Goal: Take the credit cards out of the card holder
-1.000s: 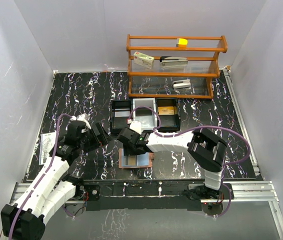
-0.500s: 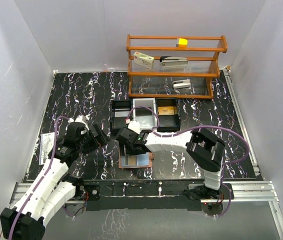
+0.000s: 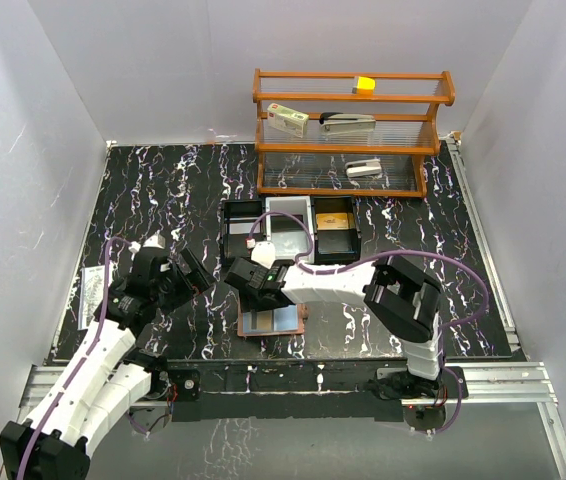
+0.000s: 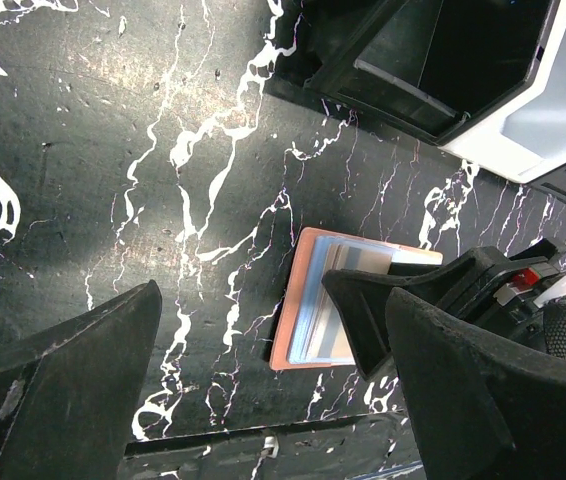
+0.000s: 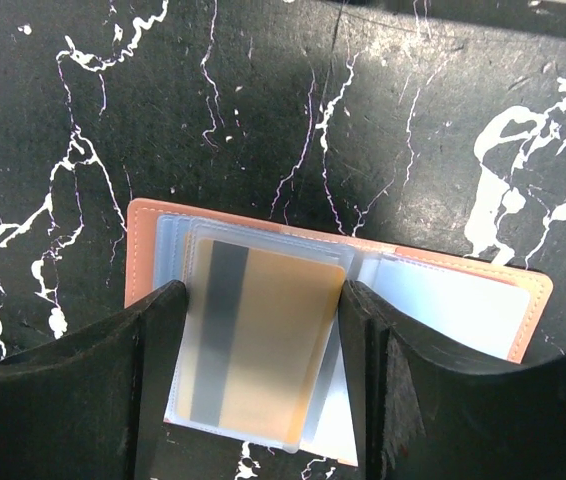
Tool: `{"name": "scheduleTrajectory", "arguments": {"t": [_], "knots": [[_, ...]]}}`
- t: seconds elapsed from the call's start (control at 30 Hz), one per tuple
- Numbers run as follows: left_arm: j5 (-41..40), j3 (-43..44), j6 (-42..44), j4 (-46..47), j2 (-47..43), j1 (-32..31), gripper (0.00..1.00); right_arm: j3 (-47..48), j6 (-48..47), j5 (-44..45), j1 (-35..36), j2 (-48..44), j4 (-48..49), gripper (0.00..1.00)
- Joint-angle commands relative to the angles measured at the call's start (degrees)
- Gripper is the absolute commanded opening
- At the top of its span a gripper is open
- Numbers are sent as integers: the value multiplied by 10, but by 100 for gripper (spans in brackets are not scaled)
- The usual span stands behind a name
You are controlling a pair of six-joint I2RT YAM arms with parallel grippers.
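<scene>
On the marbled table (image 3: 163, 190), the yellow-orange card (image 5: 273, 370) is straddled by the right gripper (image 5: 261, 292), hold unclear; the left gripper (image 4: 273, 310) is spread, empty; the unpinned card holder (image 5: 141, 250) may be dragged.

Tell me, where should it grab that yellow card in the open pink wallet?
Probably by its two long edges, straight down from above. The yellow card lies flat in a clear sleeve on the open wallet, so its face offers no hold; only the thin edges do, and the right pincer straddles them.
</scene>
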Motion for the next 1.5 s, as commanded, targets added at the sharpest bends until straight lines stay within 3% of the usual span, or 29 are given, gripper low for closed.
{"name": "scheduleTrajectory", "arguments": {"t": [0.0, 0.23, 0.8, 1.1, 1.47], "knots": [[16, 9, 8, 1, 8, 4, 93, 18, 0, 23, 3, 27, -26, 56], [88, -5, 27, 41, 36, 4, 92, -6, -4, -9, 1, -6, 25, 46], [262, -64, 34, 164, 101, 3, 82, -124, 0, -134, -49, -84, 177, 45], [338, -135, 7, 284, 113, 3, 58, -159, 11, -167, -65, -96, 211, 45], [394, -178, -15, 378, 161, -2, 49, -160, 12, -176, -68, -93, 211, 45]]}}
